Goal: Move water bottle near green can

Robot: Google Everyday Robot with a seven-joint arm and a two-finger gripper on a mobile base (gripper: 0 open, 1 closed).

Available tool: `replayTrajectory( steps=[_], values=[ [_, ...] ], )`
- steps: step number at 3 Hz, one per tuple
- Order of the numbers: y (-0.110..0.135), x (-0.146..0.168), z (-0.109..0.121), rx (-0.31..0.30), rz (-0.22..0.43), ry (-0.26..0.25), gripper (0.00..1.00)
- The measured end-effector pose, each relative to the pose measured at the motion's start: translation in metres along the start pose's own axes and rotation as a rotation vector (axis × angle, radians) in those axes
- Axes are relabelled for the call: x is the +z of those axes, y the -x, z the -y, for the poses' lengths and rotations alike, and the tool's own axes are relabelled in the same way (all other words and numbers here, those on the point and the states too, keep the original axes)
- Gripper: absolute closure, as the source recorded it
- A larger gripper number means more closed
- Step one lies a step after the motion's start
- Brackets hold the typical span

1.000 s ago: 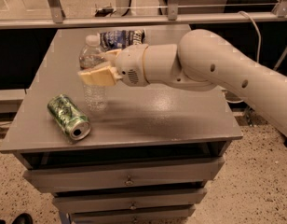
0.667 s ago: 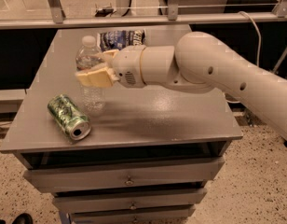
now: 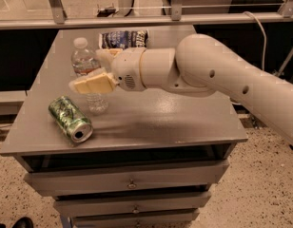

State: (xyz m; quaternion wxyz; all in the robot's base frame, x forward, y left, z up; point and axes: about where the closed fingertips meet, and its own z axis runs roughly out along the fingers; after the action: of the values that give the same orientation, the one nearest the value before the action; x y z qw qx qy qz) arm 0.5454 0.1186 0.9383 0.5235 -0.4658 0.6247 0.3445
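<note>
Between the fingers (image 3: 92,83) of the tool (image 3: 88,70) stands the water bottle (image 3: 83,61), upright on the grey surface (image 3: 184,122); just below and left of the tool, the green can (image 3: 69,118) lies on its side.

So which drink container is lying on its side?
The green can, at the table's front left, lies on its side. The water bottle just behind it stands upright, between the gripper's open fingers.

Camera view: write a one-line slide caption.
Open robot hand around the upright water bottle beside a green can lying on its side on the grey cabinet; a snack bag sits behind.
</note>
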Motion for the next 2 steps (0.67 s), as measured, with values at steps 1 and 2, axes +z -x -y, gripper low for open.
replayTrajectory(
  steps=[1, 2],
  values=[
    [-0.0018, -0.0009, 0.0010, 0.002, -0.003, -0.007, 0.00],
    [-0.0026, -0.0016, 0.0019, 0.002, -0.004, -0.011, 0.00]
  ],
)
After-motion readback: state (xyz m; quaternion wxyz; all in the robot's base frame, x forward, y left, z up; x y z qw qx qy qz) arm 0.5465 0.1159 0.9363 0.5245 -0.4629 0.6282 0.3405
